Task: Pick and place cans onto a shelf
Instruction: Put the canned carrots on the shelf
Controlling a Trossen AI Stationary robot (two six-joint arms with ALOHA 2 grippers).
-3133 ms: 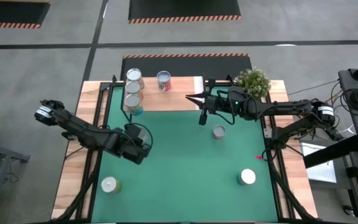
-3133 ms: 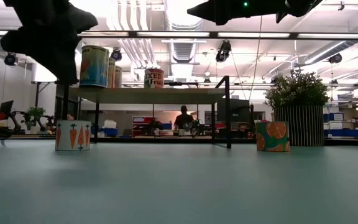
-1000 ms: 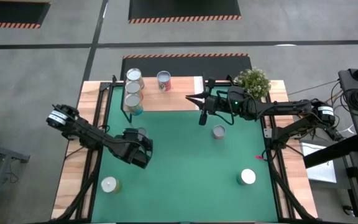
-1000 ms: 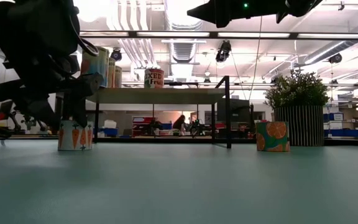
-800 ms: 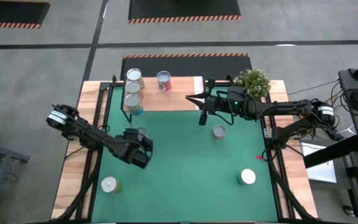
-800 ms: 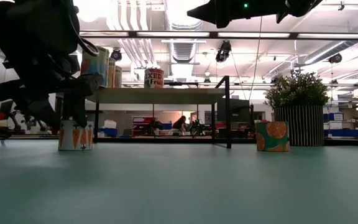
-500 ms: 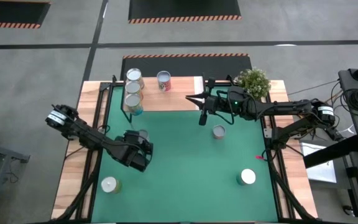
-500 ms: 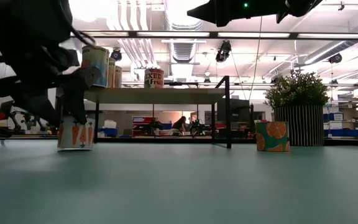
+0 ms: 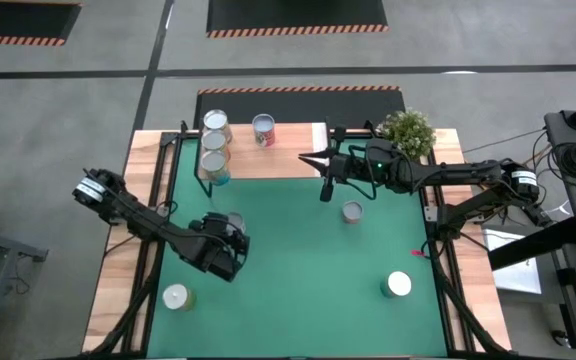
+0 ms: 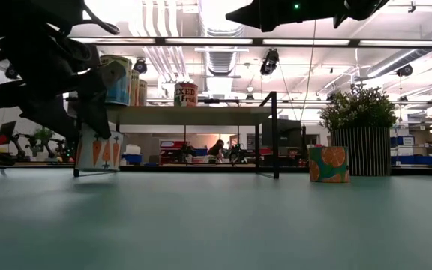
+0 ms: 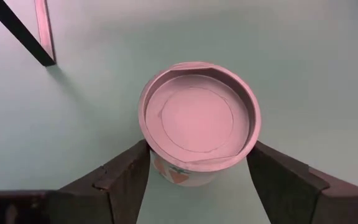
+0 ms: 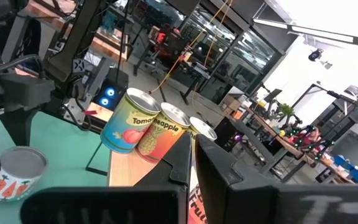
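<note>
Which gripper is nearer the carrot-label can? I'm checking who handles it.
Left. The left gripper is shut on the carrot-label can, one finger on each side, lifting it tilted. The right gripper hangs shut over the shelf, well away.

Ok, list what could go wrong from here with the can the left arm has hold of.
1. The left pincer holds the carrot can tilted, one edge off the green mat; it may slip.
2. The shelf already carries three cans at its left end, so the incoming can could knock them.
3. The shelf leg stands close by and could catch the can on the way up.
The right pincer, shut, hangs over the shelf.
</note>
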